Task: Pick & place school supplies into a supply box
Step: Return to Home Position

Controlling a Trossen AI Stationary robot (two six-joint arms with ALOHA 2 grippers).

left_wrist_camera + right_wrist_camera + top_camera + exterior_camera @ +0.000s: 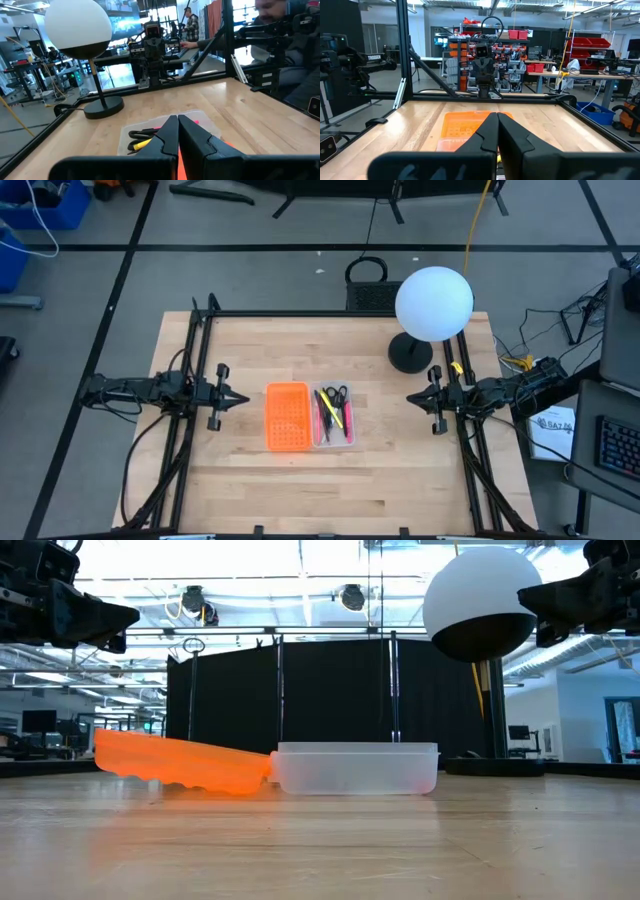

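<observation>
Wooden table (300,490) holds supply box (335,440) between left gripper (242,398) and right gripper (411,396), both clenched.

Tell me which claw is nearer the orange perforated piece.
Left. The left claw hangs just beside the orange perforated piece; the right claw is beyond the supply box, farther off.

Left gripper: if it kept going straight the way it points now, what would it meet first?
Probably nothing on the table: the left gripper hangs high, so it would pass over the orange piece and supply box, meeting the right gripper facing it.
</observation>
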